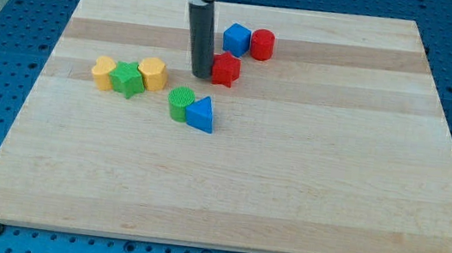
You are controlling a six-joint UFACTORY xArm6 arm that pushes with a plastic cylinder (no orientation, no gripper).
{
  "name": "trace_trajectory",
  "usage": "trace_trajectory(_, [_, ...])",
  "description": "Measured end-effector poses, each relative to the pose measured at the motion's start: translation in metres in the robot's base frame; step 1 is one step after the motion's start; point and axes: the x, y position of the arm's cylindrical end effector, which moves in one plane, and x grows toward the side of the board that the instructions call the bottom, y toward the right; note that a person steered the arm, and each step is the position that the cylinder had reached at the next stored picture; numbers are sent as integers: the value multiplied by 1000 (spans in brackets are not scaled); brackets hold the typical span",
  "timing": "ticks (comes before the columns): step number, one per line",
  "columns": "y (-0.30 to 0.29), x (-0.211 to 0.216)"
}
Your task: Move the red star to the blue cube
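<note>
My tip (201,75) sits on the wooden tabletop (288,186), touching the red star (226,69) on the star's left side. The rig has no hand — only the rod. The blue cube (236,39) lies just above the star, toward the view's top, with a red cylinder (262,44) touching the cube's right. Left of the star: yellow block (104,72), green star (128,79), yellow block (152,73). Below it — green cylinder (181,103) and blue triangle (201,114).

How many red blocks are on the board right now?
2. The red star sits at my tip, on the tip's right in the view. The red cylinder is at the view's top, touching the blue cube. None seem hidden.
</note>
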Motion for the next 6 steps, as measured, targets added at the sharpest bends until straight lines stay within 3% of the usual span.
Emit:
trace_trajectory(2, [3, 43])
trace_trajectory(6, [40, 4])
